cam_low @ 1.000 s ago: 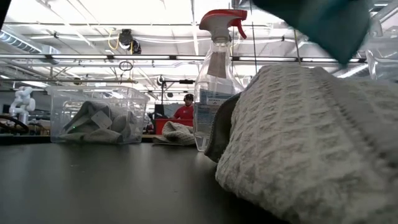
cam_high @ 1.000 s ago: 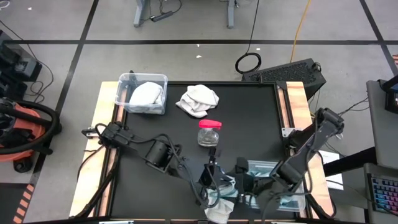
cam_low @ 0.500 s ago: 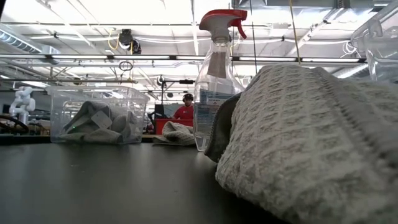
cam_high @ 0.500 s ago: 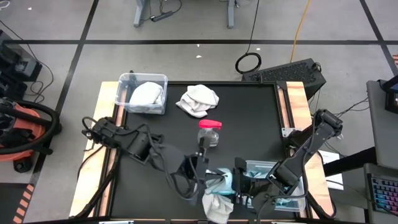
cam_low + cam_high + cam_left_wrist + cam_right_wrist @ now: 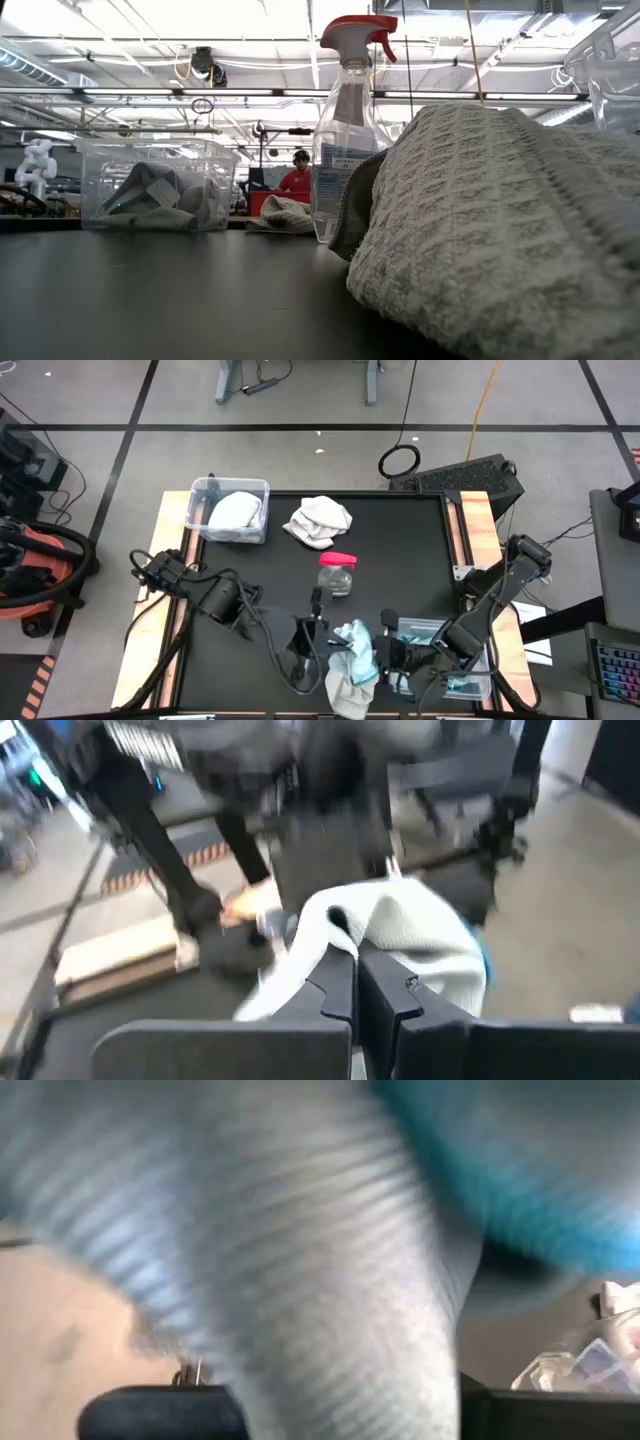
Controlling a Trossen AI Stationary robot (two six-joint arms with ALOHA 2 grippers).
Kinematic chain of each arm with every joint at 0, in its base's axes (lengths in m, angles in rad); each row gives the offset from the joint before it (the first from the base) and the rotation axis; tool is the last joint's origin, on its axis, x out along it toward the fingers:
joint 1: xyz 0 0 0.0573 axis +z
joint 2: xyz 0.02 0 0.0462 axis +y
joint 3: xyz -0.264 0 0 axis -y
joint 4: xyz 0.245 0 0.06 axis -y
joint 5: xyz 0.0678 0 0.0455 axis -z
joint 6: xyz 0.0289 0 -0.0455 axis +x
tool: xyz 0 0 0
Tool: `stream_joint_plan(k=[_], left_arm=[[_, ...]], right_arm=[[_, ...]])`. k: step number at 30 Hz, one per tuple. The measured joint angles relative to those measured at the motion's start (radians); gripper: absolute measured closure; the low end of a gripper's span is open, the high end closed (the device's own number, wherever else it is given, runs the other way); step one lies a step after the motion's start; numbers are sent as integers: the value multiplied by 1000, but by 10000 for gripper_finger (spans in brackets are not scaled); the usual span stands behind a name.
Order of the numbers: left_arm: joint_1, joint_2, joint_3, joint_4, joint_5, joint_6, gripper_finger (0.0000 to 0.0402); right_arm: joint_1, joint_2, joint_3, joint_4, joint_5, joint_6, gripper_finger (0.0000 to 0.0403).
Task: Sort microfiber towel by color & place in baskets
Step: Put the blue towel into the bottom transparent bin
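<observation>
My left gripper (image 5: 335, 647) is shut on a light blue towel (image 5: 400, 935) near the table's near edge. Its pale side shows. My right gripper (image 5: 383, 657) is at that bundle from the right, shut on cloth. A white waffle towel (image 5: 346, 696) lies on the table just below them and fills the low view's right (image 5: 500, 230). One basket (image 5: 230, 510) at the far left holds a white towel. The other basket (image 5: 440, 650), near right, holds blue ones. My left gripper pinches a raised fold of the light blue towel (image 5: 345, 925) between its two shut fingers (image 5: 335, 982). The cloth drapes slack away from the fingertips and is lifted off the table there. My right gripper is shut on the bundle from the table's right. Pale ribbed cloth (image 5: 330, 1350) runs down between its fingers, with blue cloth (image 5: 520, 1190) beside it. The cloth hides the contact, so which towel it has cannot be told.
A spray bottle with a pink-red top (image 5: 337, 572) stands mid-table, just beyond the grippers. A loose white towel (image 5: 320, 520) lies at the far middle. A person in red (image 5: 296, 178) shows far off in the room.
My left gripper has risen with the light blue towel. The white-and-blue bundle now stands higher and more bunched between the two grippers. The blue cloth that hung at the top of the low view has left that picture. My right gripper has moved a little toward the far edge.
</observation>
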State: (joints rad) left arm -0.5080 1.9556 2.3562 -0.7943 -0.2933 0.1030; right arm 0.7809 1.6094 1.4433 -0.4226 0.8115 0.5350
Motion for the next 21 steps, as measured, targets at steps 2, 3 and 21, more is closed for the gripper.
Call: stream_joint_plan(k=[2,3,21], left_arm=[[-6,0,0,-63,-1,-32,401],[-9,1,-1,-94,-1,-48,401],[19,163,-5,-59,57,-122,346]], right_arm=[[9,-21,0,-12,29,13,388],[15,-34,0,-25,46,21,389],[93,-248,0,-8,-8,-28,397]])
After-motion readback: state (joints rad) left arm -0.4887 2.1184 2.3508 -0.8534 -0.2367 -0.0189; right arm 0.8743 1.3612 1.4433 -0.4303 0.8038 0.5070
